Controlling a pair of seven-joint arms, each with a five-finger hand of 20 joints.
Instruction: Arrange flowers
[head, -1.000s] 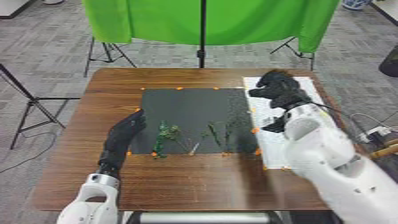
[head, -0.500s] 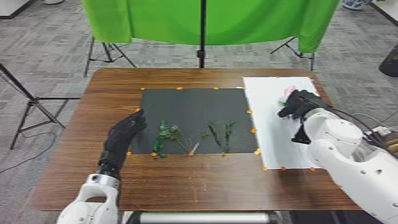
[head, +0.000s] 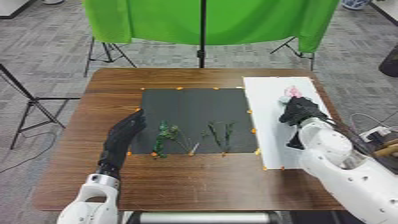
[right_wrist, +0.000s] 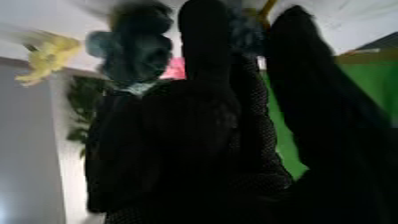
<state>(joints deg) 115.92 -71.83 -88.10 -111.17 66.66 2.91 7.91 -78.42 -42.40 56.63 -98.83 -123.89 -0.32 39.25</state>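
Behind the brown table (head: 204, 185), saw a green cloth (head: 160, 20) hung over gray carpet (head: 53, 45). On the table, found a dark mat (head: 195, 107) with a white sheet (head: 266, 95) to its right. Over the white sheet, toward its right side, saw the right hand (head: 300, 109), with the pink flower (head: 292, 91) just beyond, on the far side and slightly left. Judged nearest by far to the right hand, well apart from the left hand (head: 127, 127) at the mat's left edge. Saw the pink bloom toward the far end of the sheet; could not make out stem, pointing direction or long axis. In the wrist view, saw blue flowers (right_wrist: 138, 50) close beside the glove and a yellow flower (right_wrist: 53, 55) farther off. Could not tell whether released or grasping on the right; on the left, saw straight fingers, nothing held. On the mat's near half, saw green stems (head: 228, 134) and a leafy sprig (head: 163, 135), long axes roughly near to far.
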